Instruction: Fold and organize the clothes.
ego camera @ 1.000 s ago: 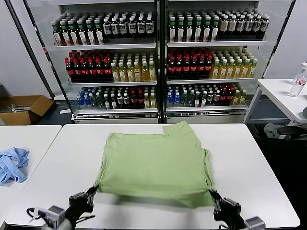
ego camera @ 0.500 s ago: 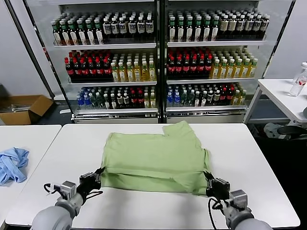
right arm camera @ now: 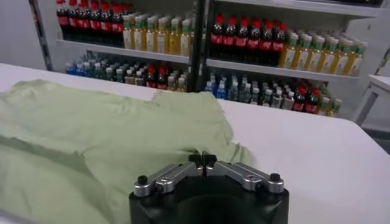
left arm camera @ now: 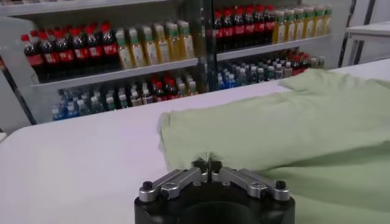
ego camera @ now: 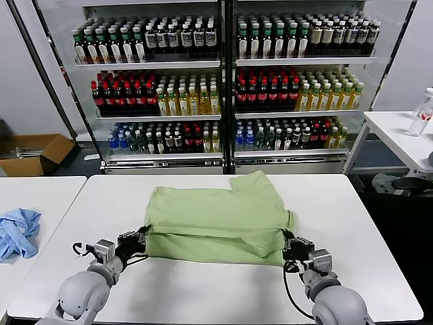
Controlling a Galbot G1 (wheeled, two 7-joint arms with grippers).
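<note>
My L gripper (ego camera: 140,238) clamped on shirt (ego camera: 216,217) hem, 8 o'clock corner. R gripper (ego camera: 289,245) clamped on hem at 4 o'clock. Shirt lies mid white table (ego camera: 203,291), hem doubled over; drink shelves (ego camera: 223,88) at 12.

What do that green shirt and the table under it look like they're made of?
The green shirt, pinched by the left gripper and right gripper, looks like soft matte knit fabric: it drapes and wrinkles. The table seems hard, smooth white laminate, faintly glossy.
</note>
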